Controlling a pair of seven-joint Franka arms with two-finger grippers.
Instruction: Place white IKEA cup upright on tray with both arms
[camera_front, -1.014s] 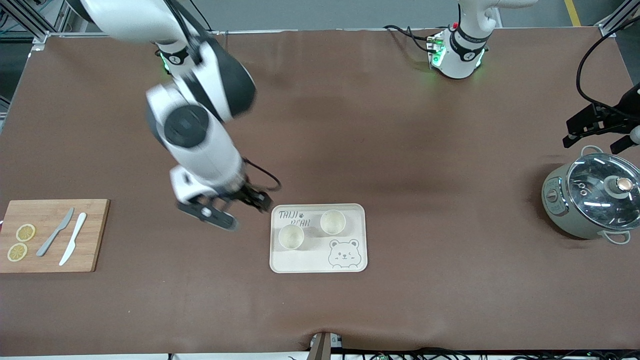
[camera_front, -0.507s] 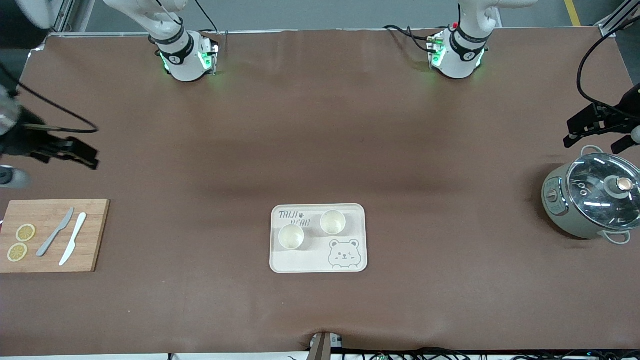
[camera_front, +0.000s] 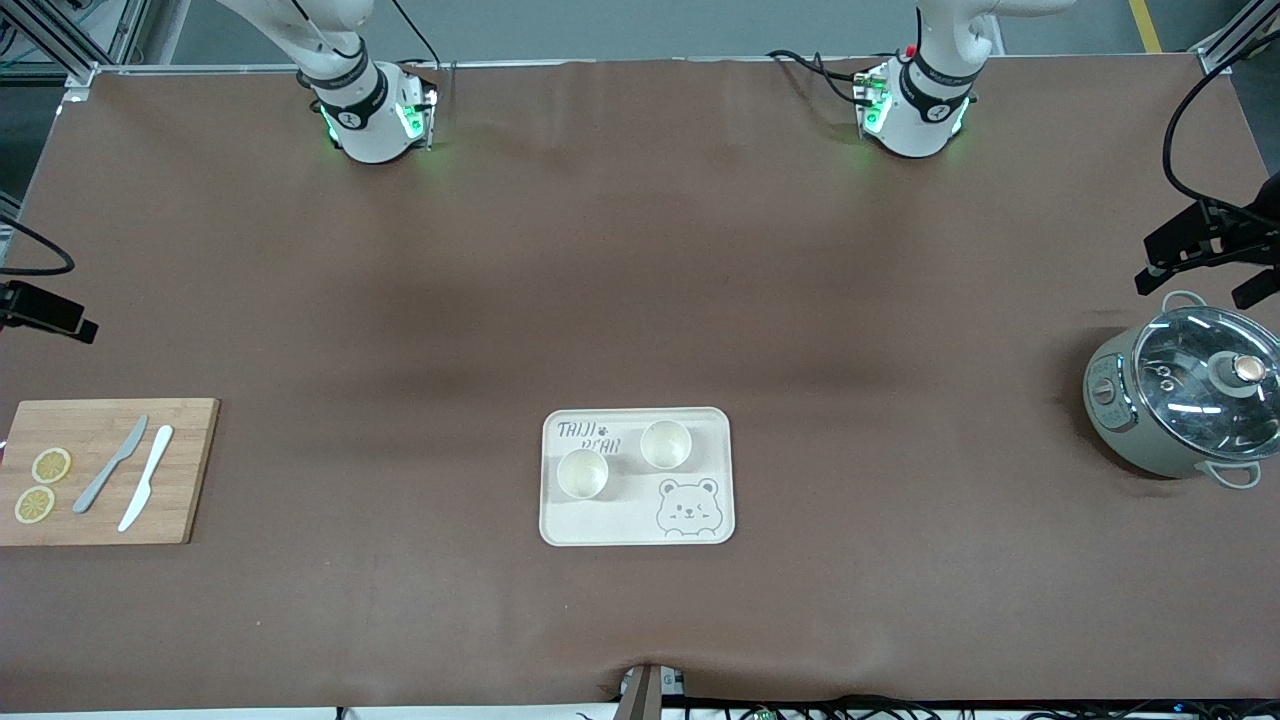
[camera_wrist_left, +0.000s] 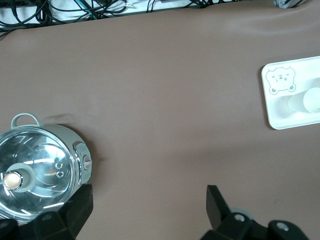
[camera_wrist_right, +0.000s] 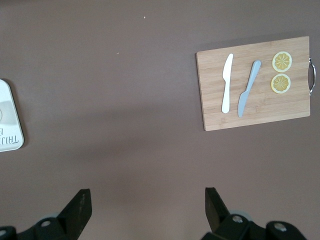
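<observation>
- While both arms wait at the table's ends, two white cups (camera_front: 583, 472) (camera_front: 666, 443) stand upright on the cream bear tray (camera_front: 637, 530).
- Left gripper (camera_wrist_left: 145, 207) hangs with jaws wide apart and empty, above bare table beside the glass-lidded pot (camera_front: 1190, 403).
- Right gripper (camera_wrist_right: 145, 206) is spread wide too, holding nothing, near the wooden cutting board (camera_front: 185, 470).

— Left gripper (camera_front: 1212, 258)? 
— Up in the air at the left arm's end of the table, fingers (camera_wrist_left: 217, 202) spread wide, nothing btwn them. Arm idle.
— Right gripper (camera_wrist_right: 147, 210)? 
— Up over bare table at the right arm's end, mostly out of the front view. Fingers (camera_wrist_right: 79, 206) wide apart too, holding nothing.
</observation>
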